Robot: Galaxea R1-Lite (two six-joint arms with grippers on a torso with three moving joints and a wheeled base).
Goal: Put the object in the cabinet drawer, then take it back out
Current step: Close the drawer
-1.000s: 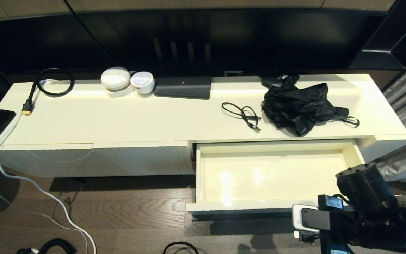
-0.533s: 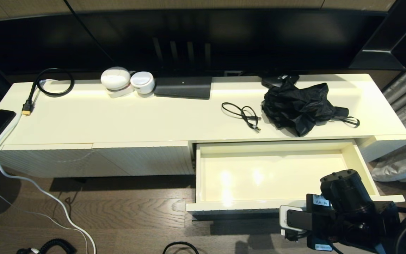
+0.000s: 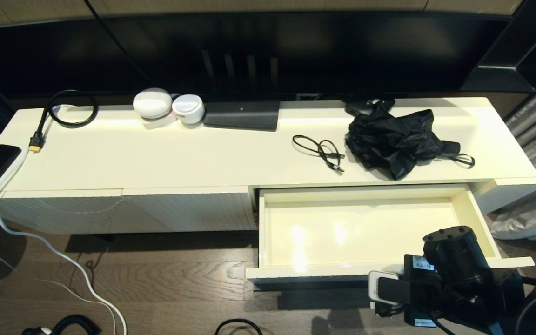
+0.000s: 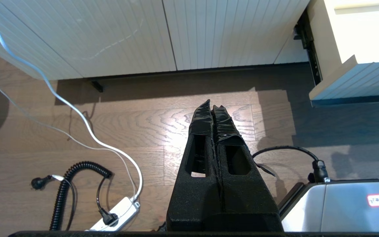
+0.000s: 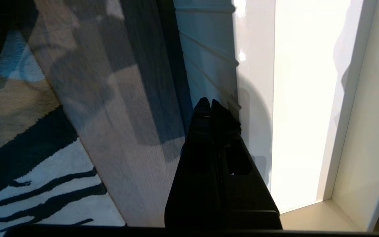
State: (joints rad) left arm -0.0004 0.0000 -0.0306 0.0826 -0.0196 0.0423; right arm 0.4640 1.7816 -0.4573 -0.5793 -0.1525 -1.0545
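Cabinet drawer (image 3: 361,232) pulled open; right gripper (image 5: 211,105) closed, holding nothing, at drawer front; label on right gripper's mount reads "VLA-14"

cream ribbed cabinet drawer (image 3: 361,232), black umbrella (image 3: 396,139)

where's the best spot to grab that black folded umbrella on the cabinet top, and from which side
Probably the short handle poking out toward the cabinet's right end: it looks like the only firm, narrow part, while the canopy of the umbrella is loose crumpled fabric. Come from above with the fingers straddling the handle, clear of the wrist strap looped beside it.
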